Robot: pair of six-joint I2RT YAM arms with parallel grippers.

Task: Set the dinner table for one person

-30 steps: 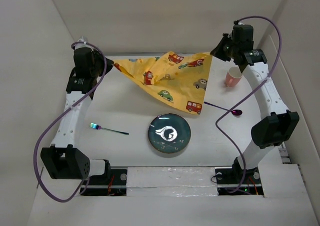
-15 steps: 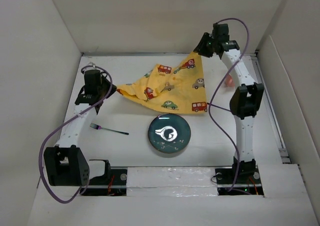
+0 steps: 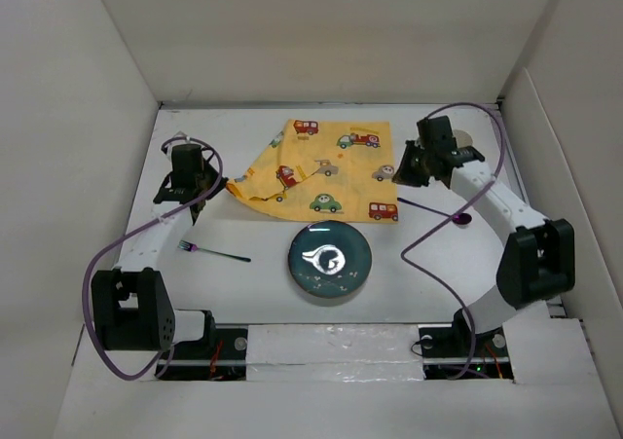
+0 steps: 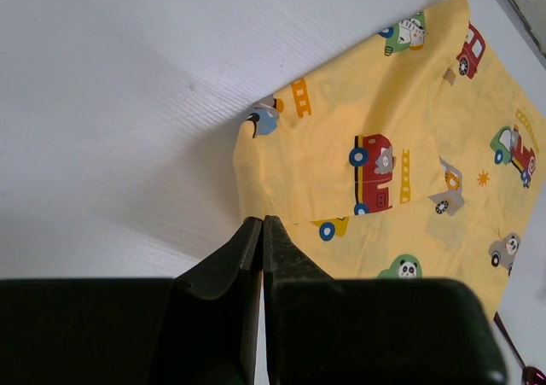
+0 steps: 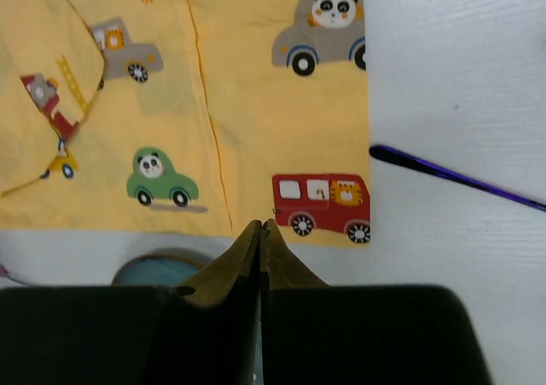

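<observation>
The yellow car-print cloth [image 3: 326,164] lies spread on the white dinner table [image 3: 243,298], its left part still folded over. My left gripper [image 3: 220,188] is shut on the cloth's left corner [image 4: 256,180]. My right gripper [image 3: 403,173] is shut at the cloth's right edge [image 5: 281,137], its tips hovering well above the hem near the red bus print. A teal plate [image 3: 329,258] sits in front of the cloth. A fork [image 3: 212,252] lies to the plate's left. A purple spoon [image 3: 440,211] lies to the right, and its handle also shows in the right wrist view [image 5: 452,178].
A cup's rim [image 3: 465,139] peeks out behind the right arm at the back right. Cream walls close in the table at the back and both sides. The plate's rim [image 5: 158,264] shows just below the cloth in the right wrist view.
Both arms have brought the cloth down and forward, so it now lies flatter on the table. The right arm swung from the back wall to the cloth's right edge, uncovering the spoon.
</observation>
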